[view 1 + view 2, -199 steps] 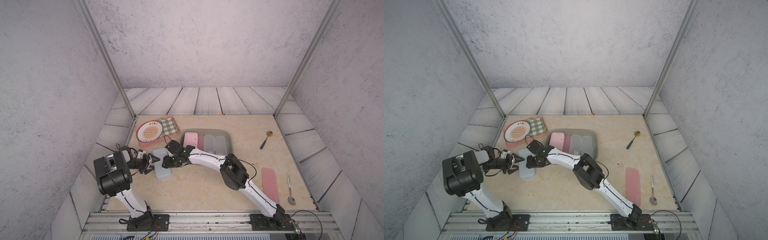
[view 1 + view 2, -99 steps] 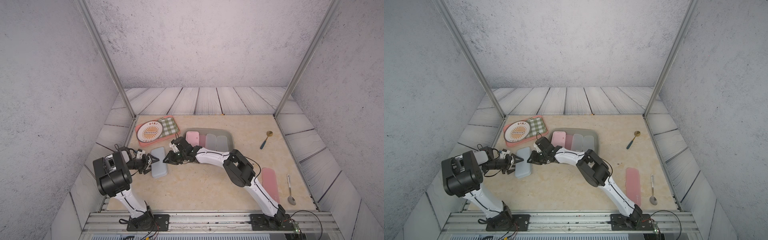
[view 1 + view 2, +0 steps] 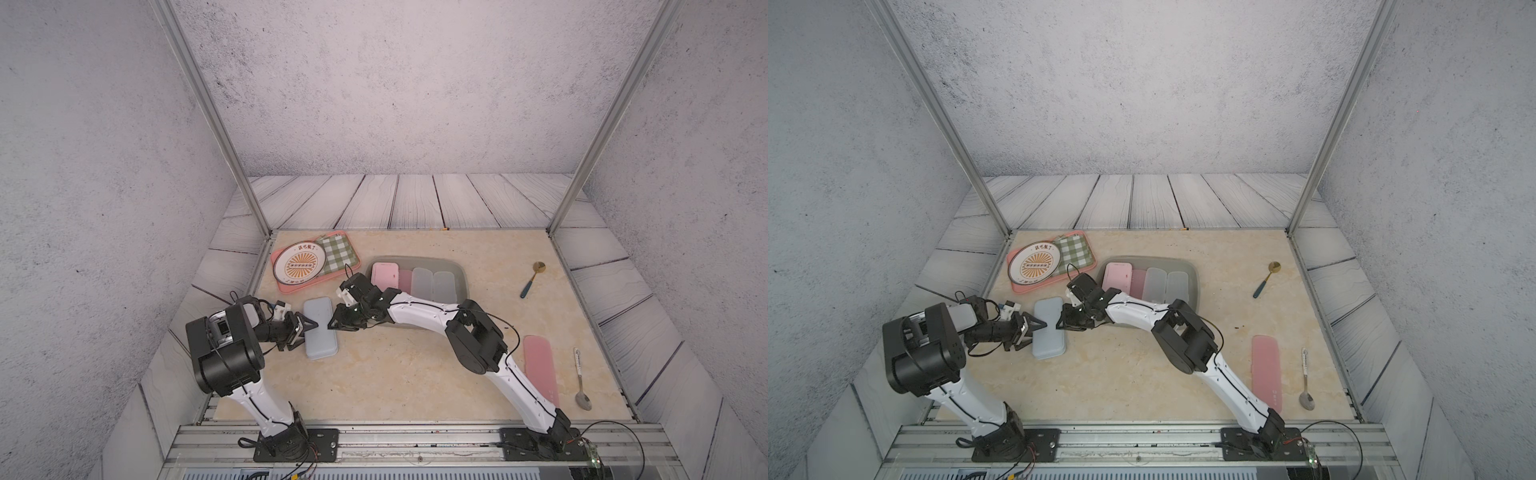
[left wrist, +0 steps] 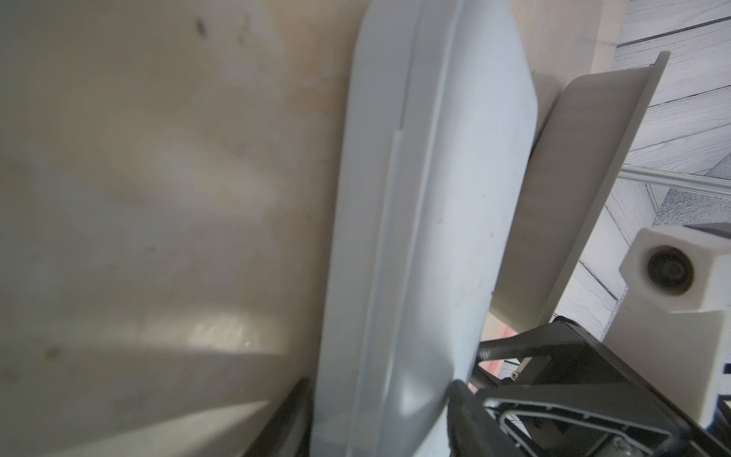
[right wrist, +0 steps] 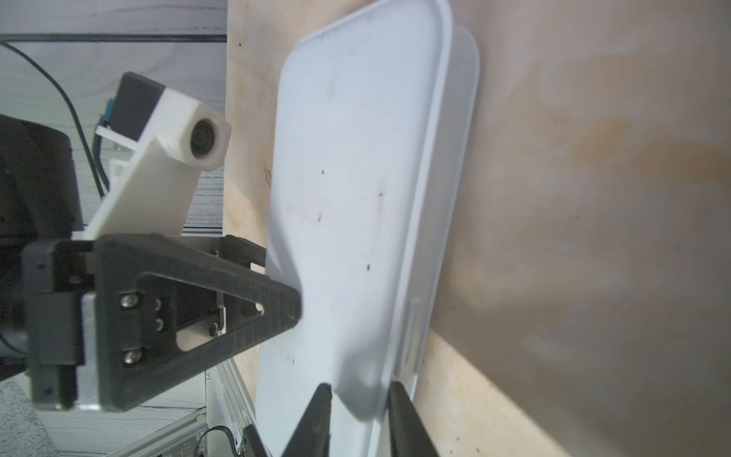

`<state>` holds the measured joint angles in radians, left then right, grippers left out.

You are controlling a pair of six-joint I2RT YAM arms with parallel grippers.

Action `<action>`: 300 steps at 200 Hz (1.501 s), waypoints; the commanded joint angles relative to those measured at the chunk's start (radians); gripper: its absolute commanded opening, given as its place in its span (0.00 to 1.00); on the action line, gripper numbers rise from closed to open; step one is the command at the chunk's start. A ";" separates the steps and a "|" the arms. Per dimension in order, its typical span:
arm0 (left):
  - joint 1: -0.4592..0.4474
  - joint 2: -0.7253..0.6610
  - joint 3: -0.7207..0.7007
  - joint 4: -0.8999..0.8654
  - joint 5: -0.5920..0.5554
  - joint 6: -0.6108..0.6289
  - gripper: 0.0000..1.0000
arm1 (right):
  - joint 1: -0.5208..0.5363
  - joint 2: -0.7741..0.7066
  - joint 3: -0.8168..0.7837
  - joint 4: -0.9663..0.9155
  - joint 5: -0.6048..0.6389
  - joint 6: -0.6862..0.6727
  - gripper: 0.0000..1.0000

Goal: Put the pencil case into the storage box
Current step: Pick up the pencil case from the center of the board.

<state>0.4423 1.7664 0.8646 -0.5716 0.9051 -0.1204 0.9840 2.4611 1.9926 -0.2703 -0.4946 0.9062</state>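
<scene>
Opening now, right gripper [image 3: 332,326] is at the right edge of the pale blue rectangular plastic pencil case [image 3: 320,332], lying left of the shallow grey-green plastic storage box [image 3: 461,279]. Left gripper [image 3: 309,332] straddles the left edge, hold unclear. Best bet looks like a level lift, clearing the flared rim.

The right hand [image 5: 360,399] is at the pale pencil case [image 5: 356,178].

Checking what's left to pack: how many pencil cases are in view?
6. Four lie in the storage box: two pink, two clear. A blue-grey case is on the table by the pink tray; a pink case lies beside the spoon. The arm may hide more.
</scene>
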 commanded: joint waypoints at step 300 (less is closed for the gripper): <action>0.041 -0.383 0.071 -0.163 0.188 0.117 0.00 | 0.001 -0.409 -0.273 -0.003 0.136 -0.151 0.62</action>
<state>0.4778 1.4654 0.8661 -0.6750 1.0023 -0.0250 0.9833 2.2486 1.7393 -0.2001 -0.4522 0.8307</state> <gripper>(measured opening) 0.341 0.612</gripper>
